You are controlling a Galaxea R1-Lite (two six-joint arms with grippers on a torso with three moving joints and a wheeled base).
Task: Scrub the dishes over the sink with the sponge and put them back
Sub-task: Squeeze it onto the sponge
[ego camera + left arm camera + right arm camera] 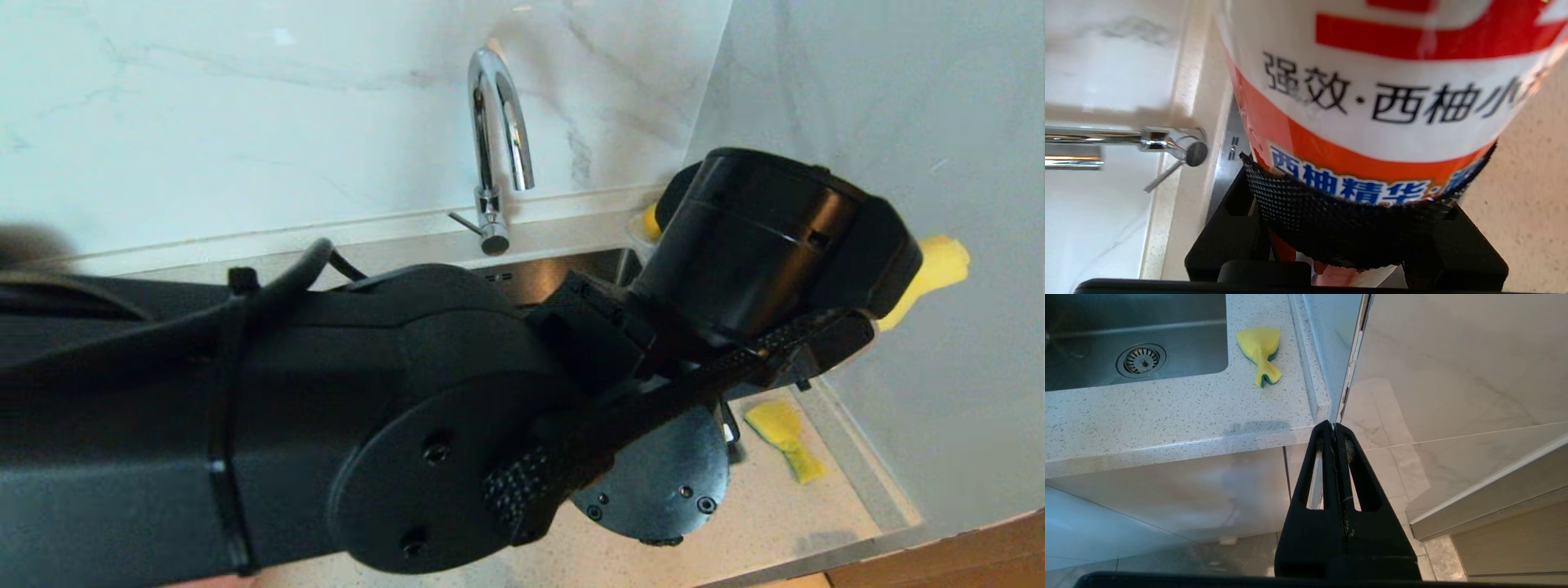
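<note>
My left gripper [1367, 192] is shut on a detergent bottle [1392, 81] with a white and orange label. Its black mesh pads wrap the bottle's lower body. It hangs over the sink [1167, 330], away from the back wall. My left arm [326, 408] fills most of the head view. The sponge [1259, 351], yellow with a green layer, lies crumpled on the counter right of the sink, and the head view has the sponge [784, 437] below the hand. My right gripper [1334, 426] is shut and empty, parked low by the counter's front corner. The dishes are out of view.
A chrome faucet [498, 139] stands behind the sink, close to the held bottle in the left wrist view. The round drain [1141, 360] sits in the basin floor. A glossy marble wall [939, 122] closes the counter on the right. Speckled counter [1167, 412] runs along the front.
</note>
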